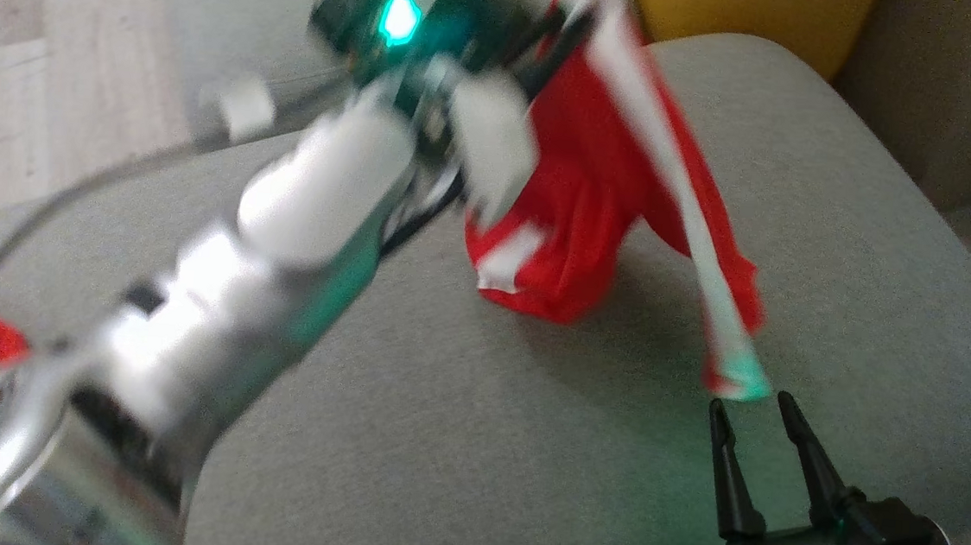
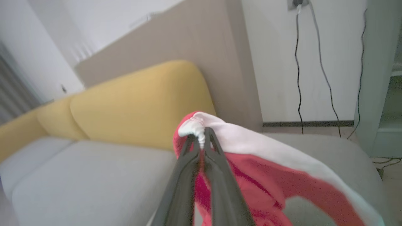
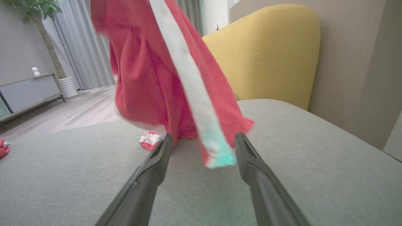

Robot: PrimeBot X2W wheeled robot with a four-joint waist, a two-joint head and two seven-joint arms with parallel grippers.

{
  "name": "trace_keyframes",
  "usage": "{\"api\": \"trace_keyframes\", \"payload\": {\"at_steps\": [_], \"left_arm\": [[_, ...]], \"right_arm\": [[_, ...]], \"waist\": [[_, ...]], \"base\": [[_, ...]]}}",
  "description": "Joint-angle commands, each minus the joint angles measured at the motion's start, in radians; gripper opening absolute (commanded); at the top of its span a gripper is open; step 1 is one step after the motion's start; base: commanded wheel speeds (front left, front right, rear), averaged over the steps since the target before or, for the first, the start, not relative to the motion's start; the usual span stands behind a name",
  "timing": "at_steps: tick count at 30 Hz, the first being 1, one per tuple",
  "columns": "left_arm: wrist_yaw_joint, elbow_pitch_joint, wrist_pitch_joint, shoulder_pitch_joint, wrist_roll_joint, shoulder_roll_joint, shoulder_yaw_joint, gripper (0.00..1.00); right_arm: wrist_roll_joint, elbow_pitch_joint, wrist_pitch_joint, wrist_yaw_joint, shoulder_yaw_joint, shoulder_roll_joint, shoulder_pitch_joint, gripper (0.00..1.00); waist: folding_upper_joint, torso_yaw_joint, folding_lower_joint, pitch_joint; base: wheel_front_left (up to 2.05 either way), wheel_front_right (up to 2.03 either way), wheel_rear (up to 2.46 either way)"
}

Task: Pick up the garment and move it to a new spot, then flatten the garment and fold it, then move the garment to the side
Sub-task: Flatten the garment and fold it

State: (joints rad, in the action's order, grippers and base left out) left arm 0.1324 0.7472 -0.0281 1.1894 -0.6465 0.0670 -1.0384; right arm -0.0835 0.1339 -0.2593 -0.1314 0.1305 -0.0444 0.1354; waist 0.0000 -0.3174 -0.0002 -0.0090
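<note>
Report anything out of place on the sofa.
A small red-and-white patch low over the grey seat is a lower part of the red garment itself; the garment hangs bunched from the shut left gripper.

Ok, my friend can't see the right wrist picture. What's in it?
A red garment with a white stripe hangs over a grey couch, its lowest tip showing between the two dark fingers of the open right gripper. A yellow cushion stands behind.
</note>
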Motion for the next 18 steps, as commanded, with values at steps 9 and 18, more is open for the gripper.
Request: {"api": "trace_keyframes", "payload": {"at_steps": [9,18], "left_arm": [[-0.032,0.002,0.108,-0.335,-0.07,0.167,0.022,0.0],[-0.08,-0.072,0.23,-0.443,-0.11,0.242,0.082,0.0]], "right_arm": [[-0.051,-0.003,-0.002,0.001,0.037,-0.006,-0.02,1.0],[-0.065,0.115,-0.002,0.001,-0.005,-0.006,-0.056,1.0]], "waist": [[0.0,0.152,0.0002,0.05],[0.0,0.249,0.0002,0.094]], "base": [[0.0,0.0,0.0],[0.0,0.0,0.0]]}}
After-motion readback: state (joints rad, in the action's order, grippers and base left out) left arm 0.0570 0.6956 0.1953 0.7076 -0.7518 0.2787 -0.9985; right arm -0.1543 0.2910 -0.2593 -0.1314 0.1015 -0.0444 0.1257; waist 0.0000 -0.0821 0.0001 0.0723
